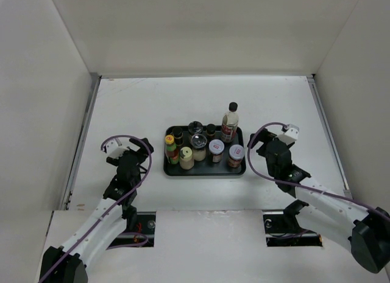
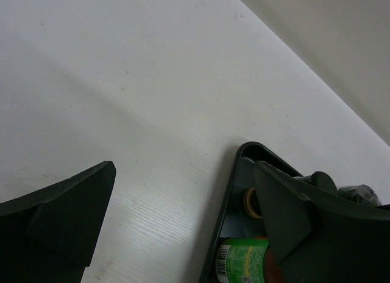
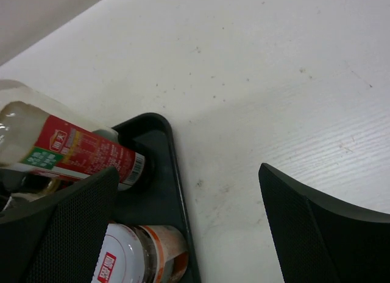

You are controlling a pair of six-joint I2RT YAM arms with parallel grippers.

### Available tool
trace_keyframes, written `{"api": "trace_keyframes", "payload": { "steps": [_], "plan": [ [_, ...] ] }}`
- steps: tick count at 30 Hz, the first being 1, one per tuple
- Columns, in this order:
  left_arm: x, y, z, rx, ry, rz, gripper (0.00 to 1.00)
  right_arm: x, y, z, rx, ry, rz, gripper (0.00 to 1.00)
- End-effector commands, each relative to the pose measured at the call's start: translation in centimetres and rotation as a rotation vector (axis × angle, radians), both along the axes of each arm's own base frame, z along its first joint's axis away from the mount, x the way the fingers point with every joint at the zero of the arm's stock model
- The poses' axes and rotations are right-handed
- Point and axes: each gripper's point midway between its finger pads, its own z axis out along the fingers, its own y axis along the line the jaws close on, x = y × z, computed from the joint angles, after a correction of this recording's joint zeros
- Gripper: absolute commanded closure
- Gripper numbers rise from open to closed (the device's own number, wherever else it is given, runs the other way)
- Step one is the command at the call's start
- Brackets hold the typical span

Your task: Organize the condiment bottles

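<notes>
Two arms flank a flat black tray on the white table. The left hand is released, its fingers spread wide over bare table and holding nothing. The tray's left edge and one rounded corner lie just to its right, beside the right-side finger. The right hand is likewise released and empty, with the tray's right edge just to its left. All the condiment bottles stand inside the tray, between the two hands and touched by neither. Nearest the left hand is the slim yellow-capped sauce bottle, its green label showing at the bottom of the left wrist view. Nearest the right hand are the tall clear black-capped bottle, at the tray's far corner, and a white-lidded jar closer in. The remaining short jars, black-, cream- or white-lidded, fill the space between.
</notes>
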Motion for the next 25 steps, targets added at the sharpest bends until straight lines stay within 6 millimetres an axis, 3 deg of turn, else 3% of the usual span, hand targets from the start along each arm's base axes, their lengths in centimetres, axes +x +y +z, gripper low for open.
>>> {"api": "trace_keyframes", "payload": {
  "steps": [1, 4, 12, 25],
  "plan": [
    [0.7, -0.1, 3.2, -0.006, -0.058, 0.008, 0.00, 0.5, -0.5, 1.9, 0.054, -0.071, -0.040, 0.00],
    [1.1, -0.7, 3.4, 0.005, -0.026, -0.009, 0.00, 0.5, -0.9, 1.8, 0.075, -0.081, -0.053, 0.00],
    [1.9, -1.4, 1.4, 0.008, 0.043, -0.018, 0.00, 1.1, -0.1, 0.7, 0.039, -0.033, -0.023, 0.00],
    [2.1, -1.7, 1.0, -0.022, 0.022, -0.073, 0.00, 1.2, 0.1, 0.2, 0.049, -0.030, -0.017, 0.00]
  ]
}}
